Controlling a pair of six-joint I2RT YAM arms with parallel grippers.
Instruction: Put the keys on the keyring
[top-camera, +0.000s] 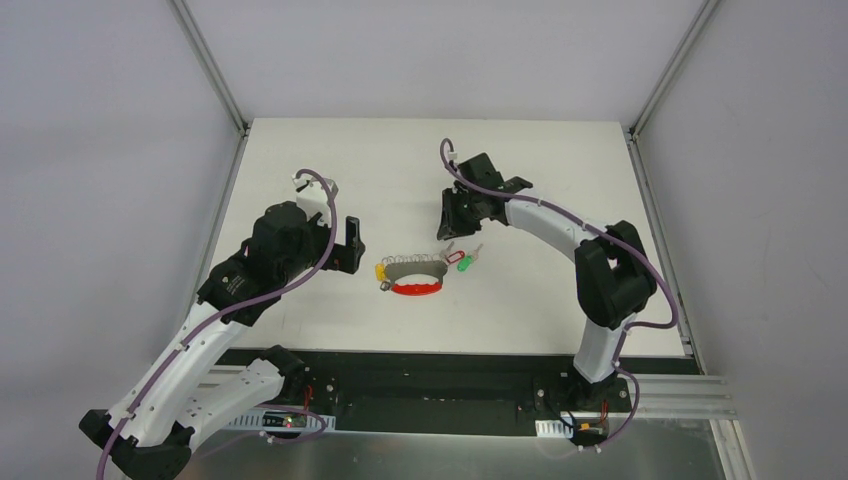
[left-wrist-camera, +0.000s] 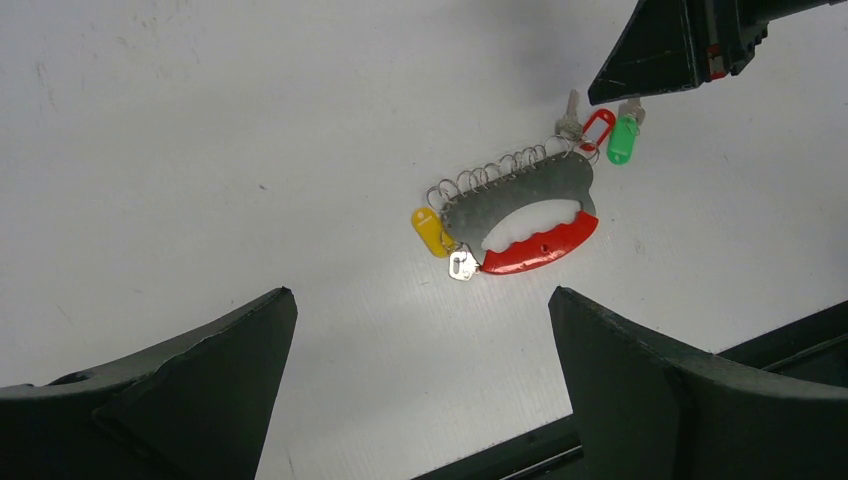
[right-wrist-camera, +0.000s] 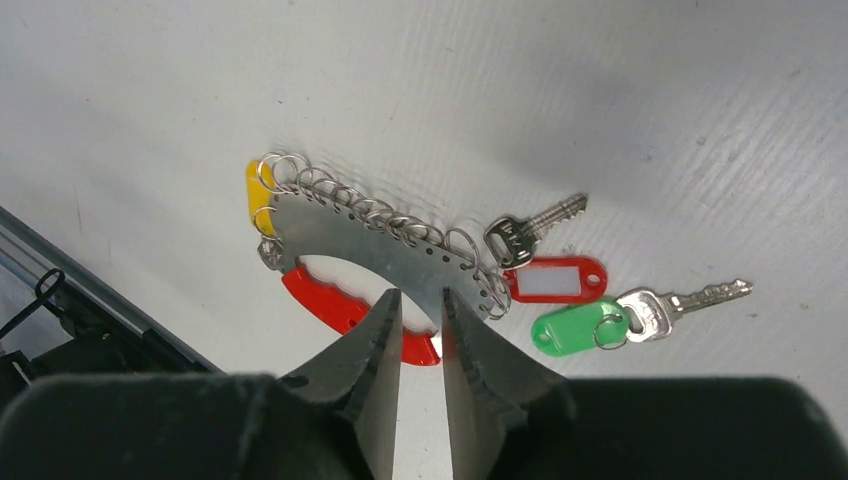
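In my top view the keyring (top-camera: 415, 279) lies mid-frame with the keys (top-camera: 464, 263) at both its ends, the left gripper (left-wrist-camera: 420, 296) jaws wide apart, the right gripper (right-wrist-camera: 422, 300) jaws nearly together, gripping nothing.

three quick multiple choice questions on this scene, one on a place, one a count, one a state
1. Where is the green-tagged key? A in a gripper B on the table beside the red tag C under the keyring
2. How many coloured tags? A two B five C three
3. The left gripper is A open, empty B shut on the keyring C shut on a key
B: it lies flat beside the red tag. C: green, red and a yellow tag. A: jaws wide apart, nothing between.
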